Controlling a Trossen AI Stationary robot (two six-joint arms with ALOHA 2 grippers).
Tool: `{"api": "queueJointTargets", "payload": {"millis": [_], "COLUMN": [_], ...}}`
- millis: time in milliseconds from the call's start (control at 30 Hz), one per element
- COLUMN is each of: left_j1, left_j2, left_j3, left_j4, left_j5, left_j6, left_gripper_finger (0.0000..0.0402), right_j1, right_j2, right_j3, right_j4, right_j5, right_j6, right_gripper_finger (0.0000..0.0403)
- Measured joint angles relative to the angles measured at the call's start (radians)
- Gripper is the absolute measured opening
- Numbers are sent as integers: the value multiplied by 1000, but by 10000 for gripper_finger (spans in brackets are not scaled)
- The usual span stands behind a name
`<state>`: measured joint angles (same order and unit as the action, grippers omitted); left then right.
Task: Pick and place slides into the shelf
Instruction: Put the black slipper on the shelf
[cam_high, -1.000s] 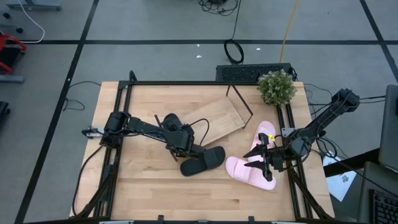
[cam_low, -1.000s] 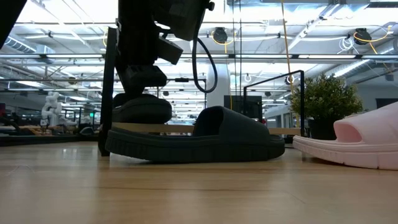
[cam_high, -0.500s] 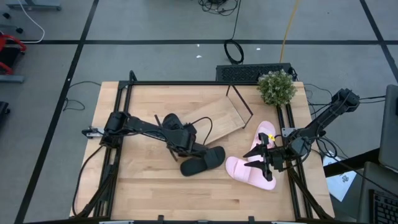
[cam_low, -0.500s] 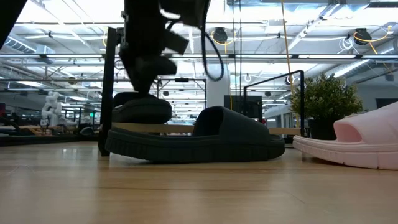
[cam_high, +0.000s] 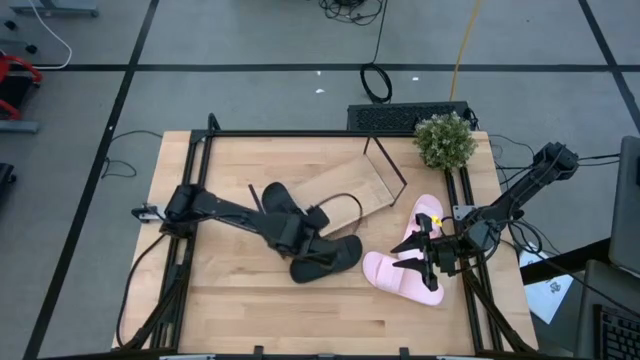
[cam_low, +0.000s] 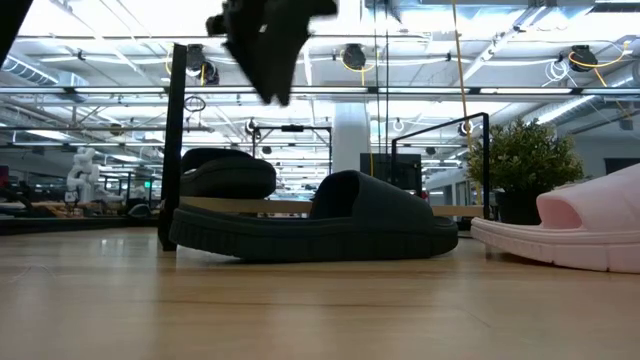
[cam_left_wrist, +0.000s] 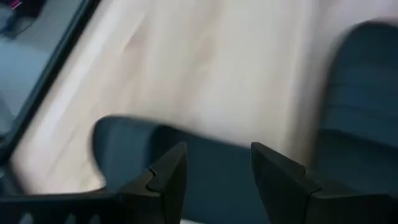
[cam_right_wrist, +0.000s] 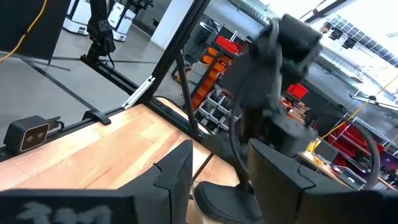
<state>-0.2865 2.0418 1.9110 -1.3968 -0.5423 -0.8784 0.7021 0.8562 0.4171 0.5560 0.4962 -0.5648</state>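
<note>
I have the table (cam_high: 220, 300) in front of me with the shelf (cam_high: 352, 190) lying askew near its middle, the wooden board angled and a thin black frame rising at its far end. One black slide (cam_high: 277, 197) already sits at the shelf's left end; in the low view it rests on the board behind the frame post. That is all the shelf holds. The second black slide (cam_high: 326, 257) lies on the table just in front of the shelf, and the two pink slides (cam_high: 405, 277) lie to its right, one partly across the other.

My left end effector (cam_high: 312, 243) hovers directly above the loose black slide, fingers apart and holding nothing; its wrist view shows dark slide between them. I judge the job now is to pick this one up. I would come down over the strap or a side wall, close firmly, and lift clear before swinging towards the free board beside its mate.

The right end effector (cam_high: 413, 252) waits over the pink slides, fingers parted and empty.
</note>
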Motion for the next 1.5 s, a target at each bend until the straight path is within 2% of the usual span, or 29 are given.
{"api": "queueJointTargets", "payload": {"millis": [100, 233, 333, 500, 633, 767, 900, 1500], "left_j1": [-47, -115, -156, -202, -236, -251, -248, -206], "left_j2": [-2, -1, 8, 46, 120, 191, 222, 223], "left_j3": [12, 9, -4, -6, -6, -7, -8, -7], "left_j4": [150, 358, 482, 487, 476, 425, 404, 405], "left_j5": [1, 12, 16, -2, -37, -142, -263, -202], "left_j6": [114, 357, 447, 569, 736, 882, 926, 1020], "left_gripper_finger": [175, 175, 175, 175, 175, 175, 175, 175], "right_j1": [0, 0, 0, 0, 3, 3, 3, 3], "right_j2": [0, 0, 0, -7, -17, -26, -29, -29], "right_j3": [0, 0, 0, 0, 0, 0, 0, 0], "right_j4": [0, 1, 19, 42, 46, 46, 45, 43], "right_j5": [2, 4, 4, 5, 30, 31, 31, 28], "right_j6": [-2, -16, -24, -27, -27, -26, -25, -24], "right_gripper_finger": [144, 144, 144, 144, 144, 144, 144, 144]}}
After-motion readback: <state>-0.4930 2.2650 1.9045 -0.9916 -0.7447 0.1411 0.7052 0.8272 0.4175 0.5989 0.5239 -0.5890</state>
